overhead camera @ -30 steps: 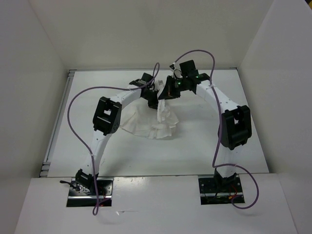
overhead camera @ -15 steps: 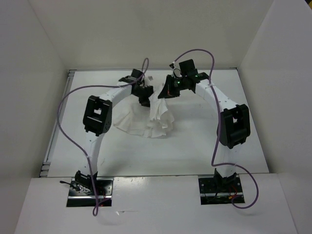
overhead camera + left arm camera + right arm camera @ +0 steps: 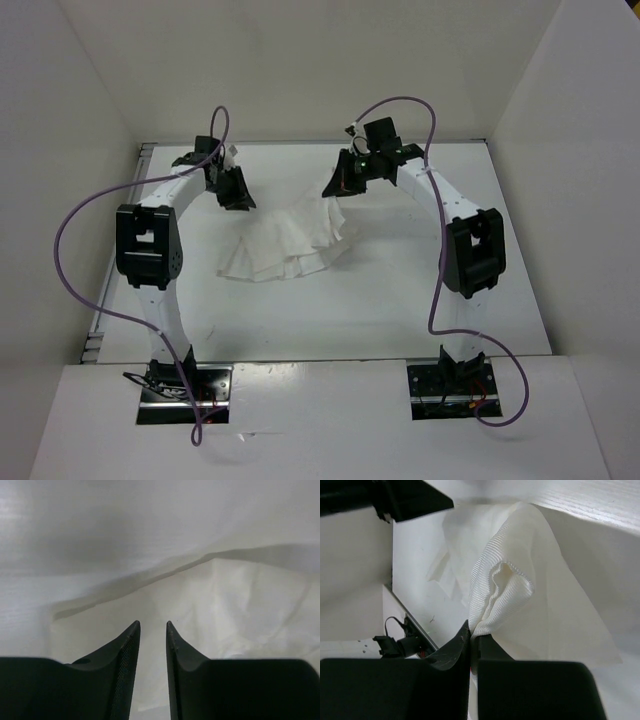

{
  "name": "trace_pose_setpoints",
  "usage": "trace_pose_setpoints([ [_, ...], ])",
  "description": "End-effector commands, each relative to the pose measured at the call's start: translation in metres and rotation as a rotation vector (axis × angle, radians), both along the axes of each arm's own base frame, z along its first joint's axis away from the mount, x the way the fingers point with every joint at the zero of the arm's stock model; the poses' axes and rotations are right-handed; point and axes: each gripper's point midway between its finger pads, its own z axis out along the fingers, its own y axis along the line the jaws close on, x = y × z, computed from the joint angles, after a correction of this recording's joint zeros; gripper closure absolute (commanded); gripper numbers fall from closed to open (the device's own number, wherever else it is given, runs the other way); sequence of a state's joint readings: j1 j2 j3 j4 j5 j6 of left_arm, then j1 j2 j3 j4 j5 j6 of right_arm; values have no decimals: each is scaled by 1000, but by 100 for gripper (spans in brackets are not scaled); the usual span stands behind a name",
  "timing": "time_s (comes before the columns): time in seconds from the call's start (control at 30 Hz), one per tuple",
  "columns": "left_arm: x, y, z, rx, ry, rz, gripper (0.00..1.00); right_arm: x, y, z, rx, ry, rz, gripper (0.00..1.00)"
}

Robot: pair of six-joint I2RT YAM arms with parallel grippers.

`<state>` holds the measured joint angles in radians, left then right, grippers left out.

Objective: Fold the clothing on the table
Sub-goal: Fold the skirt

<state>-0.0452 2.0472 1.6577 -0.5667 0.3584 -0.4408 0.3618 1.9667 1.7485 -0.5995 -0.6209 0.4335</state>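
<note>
We see the white clothing (image 3: 285,245) lying near the middle of the counter (image 3: 390,300), a little toward its far edge. Most of it is spread on the counter in a rumpled fan, with layered, wavy edges facing the counter's near side. Its far right corner is lifted off the counter and rises in a peak.

The right tool (image 3: 340,186) hangs above the far middle of the counter and is clenched on that raised corner. In the right wrist view its two dark fingers (image 3: 451,652) meet with no gap between them. A ribbed bunch of the clothing is pinched at their tips, and the rest of the sheet drapes away down toward the counter.

The left tool (image 3: 238,190) hangs above the far left part of the counter, apart from the clothing. It is released. In the left wrist view its fingers (image 3: 128,647) stand a narrow gap apart with nothing between them, and creased white cloth lies just beyond their tips, with bare counter past its edge.

A purple cable (image 3: 85,210) loops out from the left arm over the counter's left edge. Another purple cable (image 3: 436,290) runs along the right arm.
</note>
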Motion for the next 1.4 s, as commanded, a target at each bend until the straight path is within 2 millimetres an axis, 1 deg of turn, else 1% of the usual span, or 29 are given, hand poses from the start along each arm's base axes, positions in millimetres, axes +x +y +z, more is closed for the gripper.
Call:
trace_pose_setpoints([
  [0.0, -24, 31, -23, 94, 73, 44, 66, 13, 3, 24, 11, -66, -10, 100],
  [0.03, -27, 44, -26, 138, 80, 79, 66, 13, 3, 24, 11, -66, -10, 100],
  [0.17, -49, 64, -44, 251, 142, 109, 66, 13, 1, 22, 1, -60, -17, 100],
  [0.2, -52, 64, -44, 251, 144, 109, 66, 14, 0, 21, -5, -63, -24, 100],
  [0.27, -63, 68, -51, 274, 171, 115, 66, 14, 0, 21, -5, -63, -24, 100],
  [0.33, -70, 69, -51, 282, 174, 119, 66, 14, 0, 21, -5, -63, -24, 100],
  [0.37, -78, 69, -58, 284, 202, 115, 66, 12, -1, 20, -9, -54, -24, 100],
  [0.4, -80, 69, -58, 284, 197, 116, 66, 11, -1, 25, -5, -64, -24, 100],
  [0.47, -85, 67, -64, 276, 207, 100, 67, 9, -2, 26, -5, -64, -24, 100],
  [0.5, -90, 62, -73, 268, 227, 84, 68, 9, -2, 26, -5, -64, -24, 100],
  [0.53, -88, 56, -73, 257, 216, 71, 68, 8, -2, 32, 0, -75, -24, 100],
  [0.57, -91, 51, -81, 260, 236, 55, 69, 7, -4, 26, -14, -61, -31, 100],
  [0.6, -93, 39, -81, 264, 232, 23, 69, 6, -5, 31, -10, -71, -32, 100],
  [0.67, -95, 23, -88, 242, 242, -19, 71, 7, -6, 30, -16, -73, -38, 100],
  [0.7, -93, 10, -86, 201, 227, -39, 71, 5, -8, 30, -27, -69, -47, 100],
  [0.73, -97, -5, -85, 183, 230, -63, 71, 4, -8, 30, -24, -63, -52, 100],
  [0.8, -91, -25, -83, 144, 215, -96, 71, 5, -11, 31, -37, -71, -67, 100],
  [0.83, -92, -40, -79, 134, 205, -122, 71, 2, -12, 31, -35, -63, -73, 100],
  [0.9, -85, -55, -77, 125, 189, -155, 71, 3, -13, 31, -42, -66, -80, 100],
  [0.93, -86, -68, -72, 114, 176, -186, 71, 3, -15, 29, -51, -60, -86, 100],
  [1.0, -86, -81, -74, 100, 180, -206, 71, 2, -16, 29, -53, -54, -99, 100],
  [1.03, -86, -88, -70, 82, 177, -214, 71, 2, -16, 29, -54, -54, -99, 100],
  [1.07, -84, -96, -70, 83, 171, -229, 71, 0, -16, 25, -54, -38, -105, 100],
  [1.13, -82, -100, -66, 81, 158, -238, 71, 0, -16, 25, -54, -38, -105, 100],
  [1.2, -83, -102, -66, 73, 160, -243, 71, -9, -5, 18, -55, -21, -83, 100],
  [1.23, -83, -102, -66, 73, 160, -243, 71, -9, 0, 21, -47, -37, -75, 100],
  [1.27, -83, -102, -66, 73, 160, -243, 71, -9, 0, 18, -44, -28, -81, 100],
  [1.33, -86, -101, -68, 75, 169, -243, 71, -16, 17, 17, -30, -25, -48, 100],
  [1.37, -86, -101, -68, 75, 169, -243, 71, -17, 22, 3, -39, 8, -44, 100],
])
